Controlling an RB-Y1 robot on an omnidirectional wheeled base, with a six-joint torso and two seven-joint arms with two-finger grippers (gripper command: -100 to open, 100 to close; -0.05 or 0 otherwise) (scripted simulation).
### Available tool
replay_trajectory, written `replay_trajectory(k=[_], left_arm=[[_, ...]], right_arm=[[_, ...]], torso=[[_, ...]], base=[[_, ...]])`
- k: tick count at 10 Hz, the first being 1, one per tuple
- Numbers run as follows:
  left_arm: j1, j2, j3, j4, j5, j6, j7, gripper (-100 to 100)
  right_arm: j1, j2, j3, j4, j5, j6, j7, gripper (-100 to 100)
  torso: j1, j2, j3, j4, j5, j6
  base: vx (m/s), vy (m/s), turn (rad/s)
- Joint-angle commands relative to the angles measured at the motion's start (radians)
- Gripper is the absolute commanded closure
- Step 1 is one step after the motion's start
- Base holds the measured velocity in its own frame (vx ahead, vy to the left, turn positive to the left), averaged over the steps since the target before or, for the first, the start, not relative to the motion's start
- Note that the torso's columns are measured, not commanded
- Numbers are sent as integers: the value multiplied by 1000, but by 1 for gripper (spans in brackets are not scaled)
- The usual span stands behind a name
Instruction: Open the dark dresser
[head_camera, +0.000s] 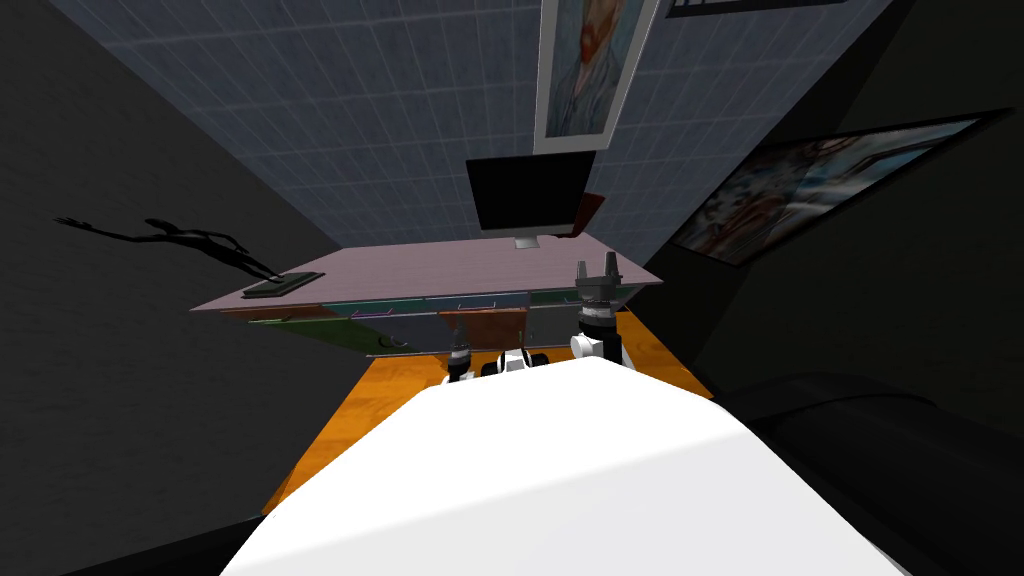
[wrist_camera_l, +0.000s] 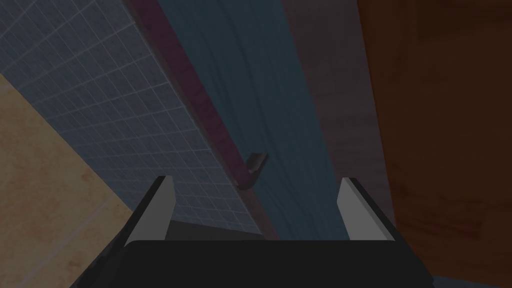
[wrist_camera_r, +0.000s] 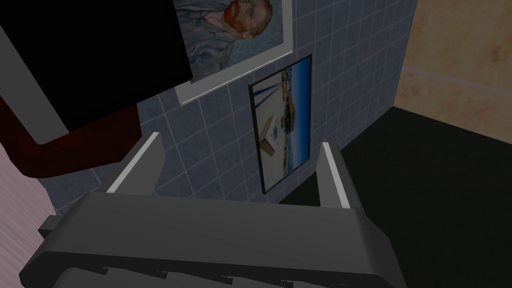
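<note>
The dresser (head_camera: 430, 268) stands in front of me, with a pale pink top and a front of dark green, teal and brown drawers. Low against those drawers is my left gripper (head_camera: 459, 354). In the left wrist view it (wrist_camera_l: 257, 182) is open, facing a teal drawer front (wrist_camera_l: 285, 120). A small dark handle (wrist_camera_l: 256, 166) juts from that front's edge, in line with the gap between the fingers and a short way beyond their tips. A brown panel (wrist_camera_l: 440, 125) adjoins the teal one. My right gripper (head_camera: 596, 268) is raised over the dresser's right front corner, open and empty (wrist_camera_r: 240, 142).
A black monitor (head_camera: 528, 190) stands at the back of the dresser top, and a flat dark object (head_camera: 280, 285) with a black figure (head_camera: 190, 240) lies at its left end. Framed pictures hang on the tiled wall (head_camera: 350, 120). Orange floor (head_camera: 380, 400) lies under me.
</note>
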Motion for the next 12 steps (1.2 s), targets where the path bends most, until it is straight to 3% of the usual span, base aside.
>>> replay_trajectory(k=[1, 6, 7, 8, 11, 12], left_arm=[[-2, -20, -1, 8, -2, -4, -3, -100], [-70, -19, 7, -28, 0, 96, 2, -100], [-56, -22, 3, -32, -2, 84, 0, -100], [-43, -20, 4, -13, -1, 56, 0, 100], [-2, -22, -1, 10, -2, -5, -3, 100], [-15, -23, 0, 6, -2, 11, -4, 100]], right_arm=[[0, 0, 0, 0, 0, 0, 0, 0], [0, 0, 0, 0, 0, 0, 0, 0], [0, 0, 0, 0, 0, 0, 0, 0], [0, 0, 0, 0, 0, 0, 0, 0], [0, 0, 0, 0, 0, 0, 0, 0], [0, 0, 0, 0, 0, 0, 0, 0]], torso=[[0, 0, 0, 0, 0, 0], [-1, 0, 0, 0, 0, 0], [-1, 0, 0, 0, 0, 0], [0, 0, 0, 0, 0, 0], [3, -8, -4, -3, 1, 0], [2, -5, -3, -2, 1, 0]], base=[[0, 0, 0], [-10, -5, 16], [0, 0, 0], [8, 1, -25], [7, 5, -18], [10, 6, -1]])
